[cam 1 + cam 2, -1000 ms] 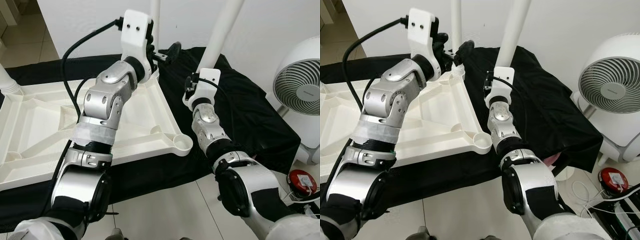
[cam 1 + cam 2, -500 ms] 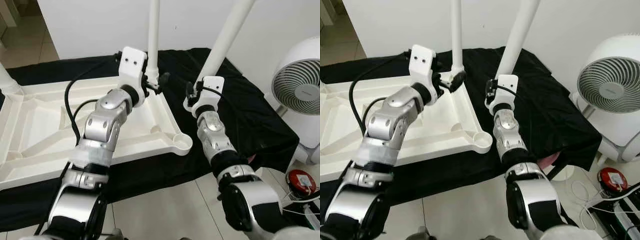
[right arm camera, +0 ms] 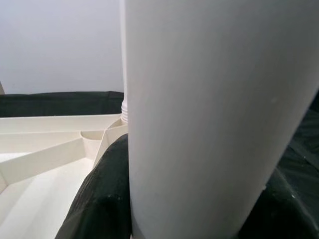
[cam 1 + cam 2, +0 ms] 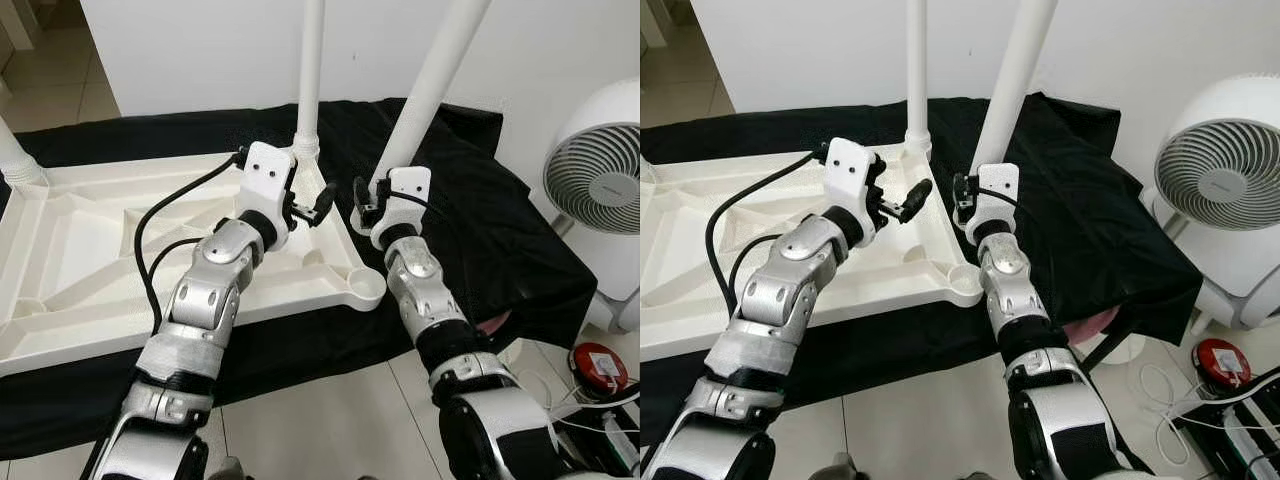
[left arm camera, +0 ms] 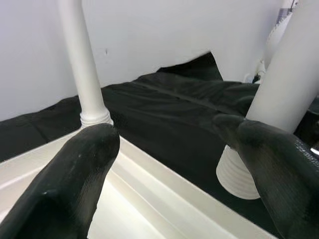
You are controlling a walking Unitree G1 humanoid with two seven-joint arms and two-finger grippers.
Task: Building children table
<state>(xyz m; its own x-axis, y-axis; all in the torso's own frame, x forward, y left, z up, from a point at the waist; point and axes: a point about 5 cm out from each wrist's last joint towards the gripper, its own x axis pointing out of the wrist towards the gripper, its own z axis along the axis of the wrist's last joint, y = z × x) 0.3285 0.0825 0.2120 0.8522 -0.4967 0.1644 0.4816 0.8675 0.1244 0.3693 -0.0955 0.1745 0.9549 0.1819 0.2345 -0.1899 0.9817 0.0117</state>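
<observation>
Since a second ago, the left arm is reaching lower, and the left gripper (image 4: 312, 205) is drawing back from the standing leg (image 4: 308, 80) it was beside. That leg is sitting upright in the far corner socket of the upturned white tabletop (image 4: 90, 250), which is lying on a black cloth (image 4: 480, 230).

The left arm is stretching out over the tabletop's right edge, forearm angled up, its black fingers (image 5: 75, 174) spreading wide apart and gripping nothing.

The right arm is extending beside the tabletop, the right gripper (image 4: 368, 200) closing around the lower part of a second leg (image 4: 430, 90). This one is leaning to the right, its ribbed foot (image 5: 238, 174) held in the air above the cloth just off the tabletop's edge.

A white fan (image 4: 1220, 180) is standing to the right; its small grey hub lettering is too tiny to read.
</observation>
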